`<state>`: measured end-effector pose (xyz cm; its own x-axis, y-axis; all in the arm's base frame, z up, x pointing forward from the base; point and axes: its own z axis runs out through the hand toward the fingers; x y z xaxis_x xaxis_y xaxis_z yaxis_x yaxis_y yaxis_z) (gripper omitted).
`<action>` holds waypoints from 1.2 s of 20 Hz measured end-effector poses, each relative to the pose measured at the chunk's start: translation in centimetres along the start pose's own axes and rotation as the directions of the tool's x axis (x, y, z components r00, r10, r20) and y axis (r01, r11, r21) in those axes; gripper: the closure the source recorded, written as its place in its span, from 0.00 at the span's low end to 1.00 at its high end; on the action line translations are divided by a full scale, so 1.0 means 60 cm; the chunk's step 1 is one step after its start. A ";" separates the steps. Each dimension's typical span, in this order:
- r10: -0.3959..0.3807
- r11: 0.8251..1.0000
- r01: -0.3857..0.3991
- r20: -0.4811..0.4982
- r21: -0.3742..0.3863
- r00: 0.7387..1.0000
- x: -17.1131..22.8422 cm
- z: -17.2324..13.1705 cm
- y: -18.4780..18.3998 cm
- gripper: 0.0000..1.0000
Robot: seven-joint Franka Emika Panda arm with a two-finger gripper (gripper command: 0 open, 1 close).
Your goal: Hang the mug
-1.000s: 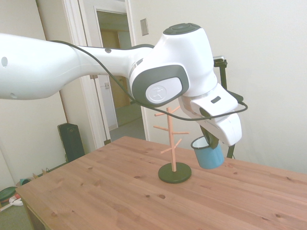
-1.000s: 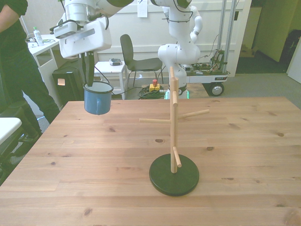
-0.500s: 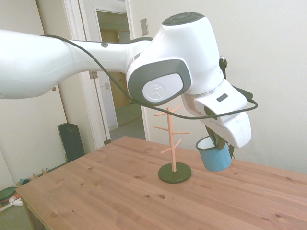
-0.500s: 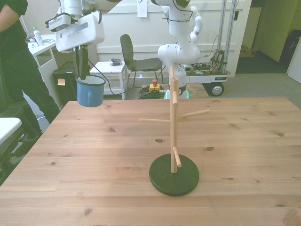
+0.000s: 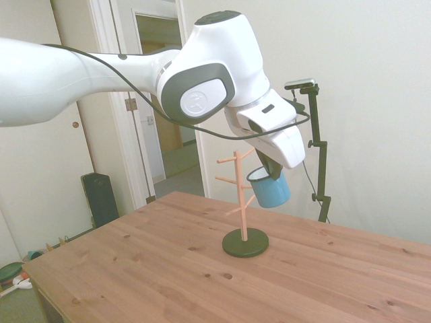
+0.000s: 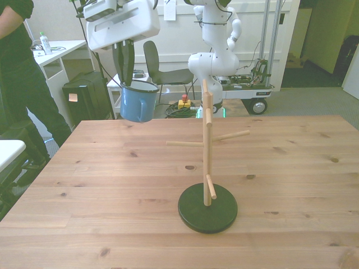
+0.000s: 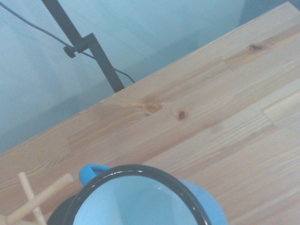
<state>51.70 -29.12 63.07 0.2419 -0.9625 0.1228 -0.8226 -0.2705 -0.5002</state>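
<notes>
Hanging from the gripper (image 6: 124, 66), the mug (image 6: 138, 103) is clear of the table (image 6: 291, 168), its rim clamped between the dark fingers (image 5: 271, 165), mouth tilted slightly upward. In the front view it sits to the left of the peg tree (image 6: 207, 162) and well apart from it, above the table's far edge. Open tabletop lies all around the tree's round base (image 5: 245, 243). A person (image 6: 22, 84) stands beyond the table's corner at the front view's left.
</notes>
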 end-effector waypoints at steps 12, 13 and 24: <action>0.029 1.000 -0.029 -0.004 -0.004 1.000 0.000 0.020 -0.053 1.00; 0.031 0.999 -0.031 -0.003 -0.007 0.999 0.001 0.023 -0.054 1.00; 0.108 0.993 -0.108 -0.007 -0.039 0.994 0.028 0.047 -0.046 1.00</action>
<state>55.82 -29.96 62.27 0.1481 -0.9862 0.0742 -0.8631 -0.1655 -0.4771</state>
